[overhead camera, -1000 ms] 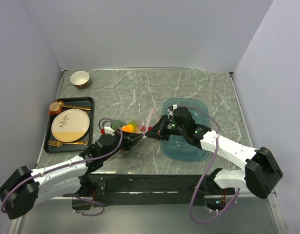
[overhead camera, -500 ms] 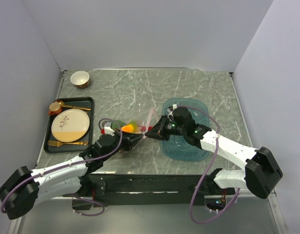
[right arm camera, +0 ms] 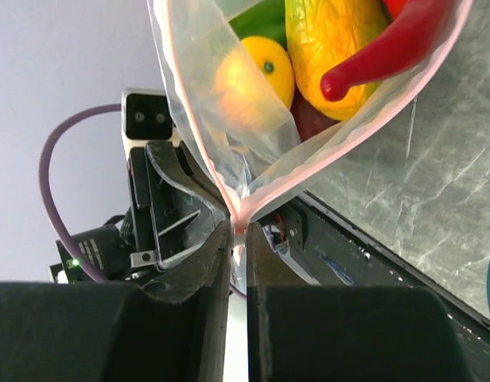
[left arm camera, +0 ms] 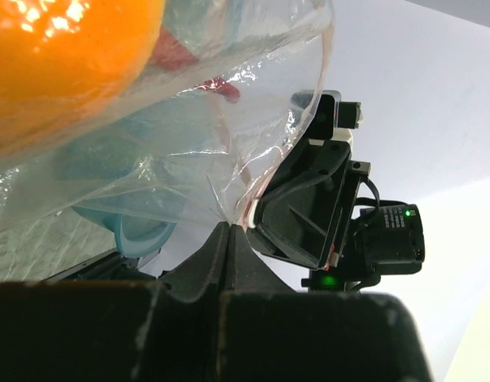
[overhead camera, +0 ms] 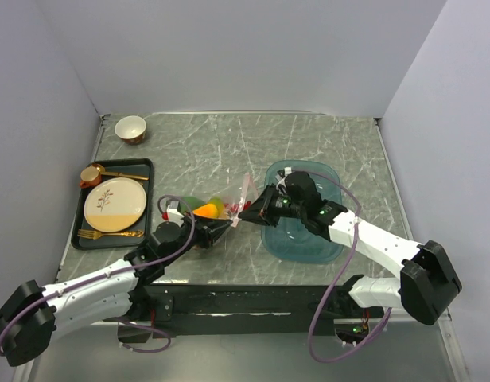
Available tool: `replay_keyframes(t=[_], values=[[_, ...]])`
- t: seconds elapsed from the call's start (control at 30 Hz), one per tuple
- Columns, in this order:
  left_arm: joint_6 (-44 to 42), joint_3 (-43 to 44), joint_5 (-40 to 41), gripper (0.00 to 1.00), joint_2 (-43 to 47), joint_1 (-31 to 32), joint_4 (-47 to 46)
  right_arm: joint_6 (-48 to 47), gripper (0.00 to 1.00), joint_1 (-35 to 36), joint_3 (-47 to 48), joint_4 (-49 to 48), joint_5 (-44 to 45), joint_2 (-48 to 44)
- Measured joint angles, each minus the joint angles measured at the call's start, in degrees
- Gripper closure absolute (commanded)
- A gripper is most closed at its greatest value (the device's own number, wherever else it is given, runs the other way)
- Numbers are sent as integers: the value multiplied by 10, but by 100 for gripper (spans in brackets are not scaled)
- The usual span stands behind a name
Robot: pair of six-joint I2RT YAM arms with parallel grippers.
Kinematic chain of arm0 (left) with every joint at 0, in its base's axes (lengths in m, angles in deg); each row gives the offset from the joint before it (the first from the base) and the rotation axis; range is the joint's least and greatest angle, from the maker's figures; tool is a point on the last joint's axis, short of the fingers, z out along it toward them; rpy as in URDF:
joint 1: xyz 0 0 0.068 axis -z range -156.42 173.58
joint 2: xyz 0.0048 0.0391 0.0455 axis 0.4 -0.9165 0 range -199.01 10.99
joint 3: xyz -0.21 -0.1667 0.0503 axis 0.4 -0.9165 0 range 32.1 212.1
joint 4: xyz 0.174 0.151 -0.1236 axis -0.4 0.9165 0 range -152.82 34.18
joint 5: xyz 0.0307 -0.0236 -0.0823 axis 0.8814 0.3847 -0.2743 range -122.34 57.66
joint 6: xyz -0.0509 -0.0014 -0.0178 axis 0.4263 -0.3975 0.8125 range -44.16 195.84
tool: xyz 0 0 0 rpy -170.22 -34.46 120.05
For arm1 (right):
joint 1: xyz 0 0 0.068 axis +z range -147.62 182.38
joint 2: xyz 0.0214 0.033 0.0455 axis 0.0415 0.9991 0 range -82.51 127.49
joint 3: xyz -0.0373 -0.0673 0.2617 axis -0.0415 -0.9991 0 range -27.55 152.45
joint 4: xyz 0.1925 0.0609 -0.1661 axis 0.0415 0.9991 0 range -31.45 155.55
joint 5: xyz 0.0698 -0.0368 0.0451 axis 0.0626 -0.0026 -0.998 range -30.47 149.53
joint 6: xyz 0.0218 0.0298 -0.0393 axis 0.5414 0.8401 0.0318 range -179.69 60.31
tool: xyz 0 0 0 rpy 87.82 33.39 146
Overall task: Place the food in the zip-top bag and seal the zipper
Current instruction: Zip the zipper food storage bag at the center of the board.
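Zip-top bag (overhead camera: pixel 218 208), in left claw (left arm camera: pixel 229 229), right claw (right arm camera: pixel 239 231)

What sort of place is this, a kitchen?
Likely a robot test bench, not a kitchen: blank walls box in a marble-look table, left arm and right arm are bolted on, the food looks plastic.

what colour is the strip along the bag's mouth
Pale pink; the zipper on the zip-top bag shows best in the right wrist view.

Teal tray (overhead camera: pixel 305 243) right of bag (overhead camera: pixel 221 205)
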Motion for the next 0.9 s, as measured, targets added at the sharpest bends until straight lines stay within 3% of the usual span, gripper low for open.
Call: replay_keyframes(t=[0.9], values=[[16,-33,-6,99,78,0,24,-59,100,-53,42,52,-8,13]])
